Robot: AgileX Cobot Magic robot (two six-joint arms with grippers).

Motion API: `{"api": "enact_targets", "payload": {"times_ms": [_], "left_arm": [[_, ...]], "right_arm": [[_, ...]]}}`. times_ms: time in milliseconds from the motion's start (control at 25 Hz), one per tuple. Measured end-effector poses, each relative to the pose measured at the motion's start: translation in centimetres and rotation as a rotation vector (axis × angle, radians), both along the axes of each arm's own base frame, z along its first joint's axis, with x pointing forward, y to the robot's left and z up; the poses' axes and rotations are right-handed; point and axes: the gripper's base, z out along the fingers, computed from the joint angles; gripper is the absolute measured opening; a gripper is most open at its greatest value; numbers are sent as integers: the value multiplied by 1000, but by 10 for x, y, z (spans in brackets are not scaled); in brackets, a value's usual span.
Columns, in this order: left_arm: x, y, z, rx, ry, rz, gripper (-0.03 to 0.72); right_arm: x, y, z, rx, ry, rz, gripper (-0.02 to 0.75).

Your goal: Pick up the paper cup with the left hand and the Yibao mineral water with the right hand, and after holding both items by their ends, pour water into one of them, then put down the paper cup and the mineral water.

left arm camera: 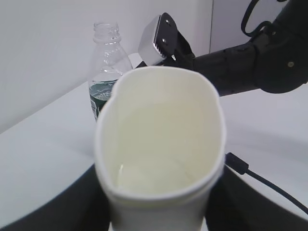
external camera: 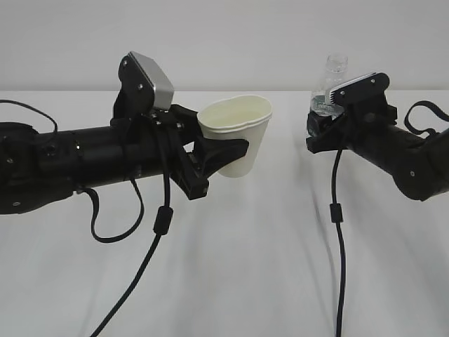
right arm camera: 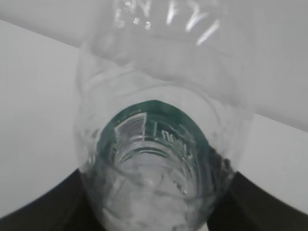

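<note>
My left gripper (external camera: 226, 152) is shut on the white paper cup (external camera: 242, 133), holding it above the table with its mouth up. The squeeze has pressed the rim into an oval. In the left wrist view the cup (left arm camera: 161, 144) fills the middle, with black fingers (left arm camera: 72, 207) on both sides; I cannot tell whether water is inside. My right gripper (external camera: 324, 128) is shut on the lower part of the Yibao mineral water (external camera: 334, 74), which stands upright and uncapped. In the right wrist view the clear bottle (right arm camera: 159, 139) with its green label sits between the jaws. The bottle (left arm camera: 107, 62) stands beyond the cup.
The white table (external camera: 245, 267) stretches under both arms, with a plain white wall behind. Black cables (external camera: 163, 217) hang from the left arm and another cable (external camera: 337, 210) from the right arm. The right arm (left arm camera: 250, 62) reaches in from the right.
</note>
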Motion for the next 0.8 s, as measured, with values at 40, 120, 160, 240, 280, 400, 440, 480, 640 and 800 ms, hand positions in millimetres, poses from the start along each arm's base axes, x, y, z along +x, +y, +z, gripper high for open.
{"api": "enact_targets", "payload": {"times_ms": [40,120,160,240,280,400,440,480,640,800], "left_arm": [[0,0,0,0,0,0,375],[0,0,0,0,0,0,375],[0,0,0,0,0,0,375],[0,0,0,-2,-1,-1,375],[0,0,0,-3,-2,-2,375],[0,0,1,-11,-5,-5,390],[0,0,1,-11,-5,-5,382],[0,0,1,-11,-5,-5,377],[0,0,1,-12,-5,-6,375],[-1,-1,2,-18,-8,-9,373]], "right_arm": [[0,0,0,1,0,-1,420],[0,0,0,3,0,-4,420],[0,0,0,3,0,-5,420],[0,-1,0,5,1,-8,420],[0,-1,0,5,3,-10,420],[0,-1,0,4,6,-13,420],[0,-1,-1,4,10,-13,420],[0,-1,-3,3,15,-17,420],[0,-2,-11,5,39,-27,420],[0,-2,-17,2,54,-29,420]]}}
